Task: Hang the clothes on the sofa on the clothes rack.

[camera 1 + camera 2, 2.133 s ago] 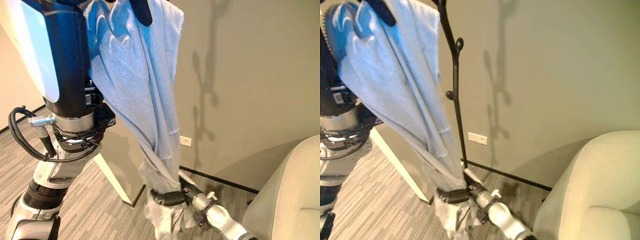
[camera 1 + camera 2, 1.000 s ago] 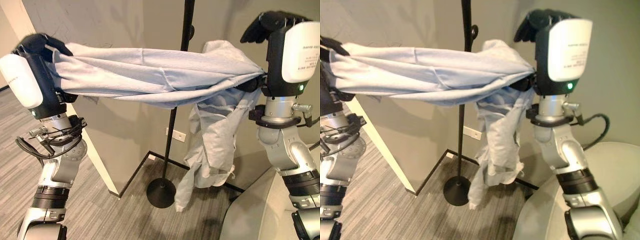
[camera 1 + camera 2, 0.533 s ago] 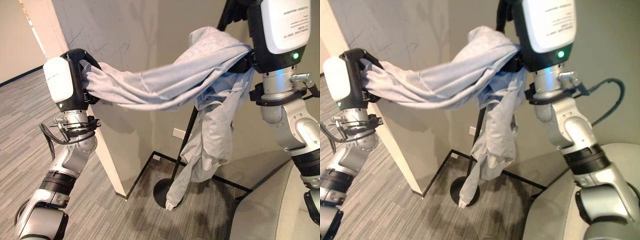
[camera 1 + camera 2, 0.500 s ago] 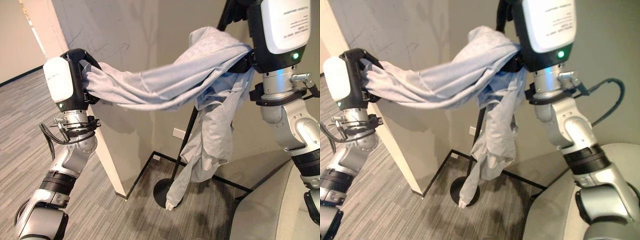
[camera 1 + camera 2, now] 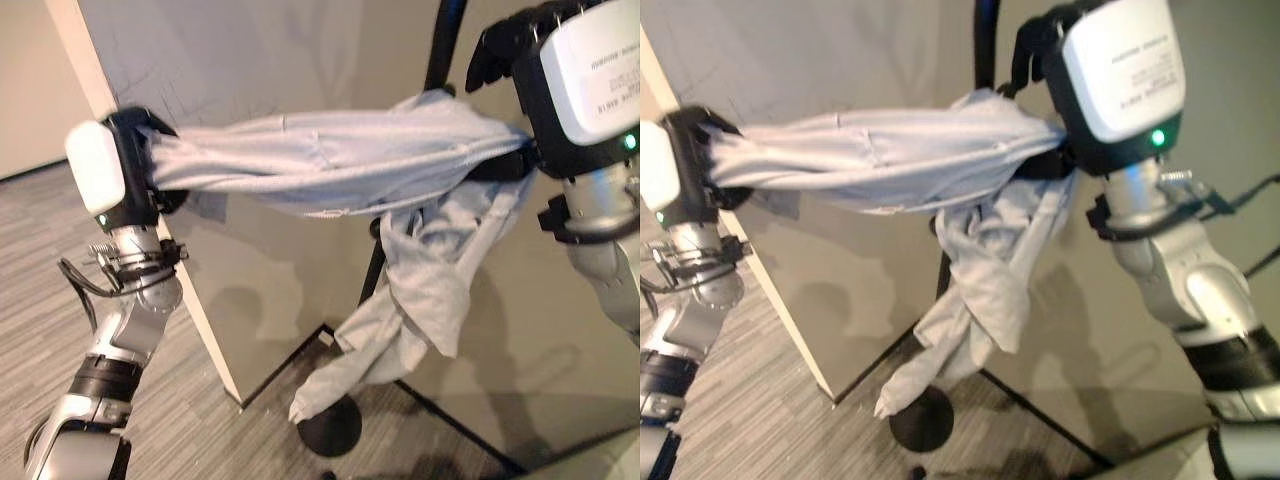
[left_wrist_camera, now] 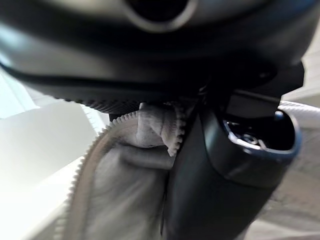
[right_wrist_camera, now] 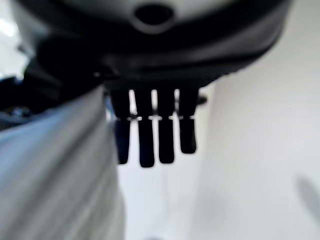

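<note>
A pale grey garment (image 5: 330, 160) stretches almost level between my two hands, in front of the black rack pole (image 5: 444, 40). My left hand (image 5: 128, 200) is shut on one end; its wrist view shows the ribbed hem (image 6: 150, 135) pinched under the thumb. At the other end, the cloth hangs over my right hand's thumb while its fingers (image 7: 152, 135) are bent beside the pole. The remaining cloth (image 5: 980, 290) hangs in folds below that hand, down toward the rack's round base (image 5: 332, 430).
A grey partition wall with a pale corner edge (image 5: 195, 310) stands right behind the rack. Striped grey carpet (image 5: 40, 270) lies to the left. A pale sofa edge (image 5: 1160, 455) shows at the lower right.
The camera view has shifted. The garment, which sagged down toward my left hand, is now pulled nearly level, with the left hand higher against the right.
</note>
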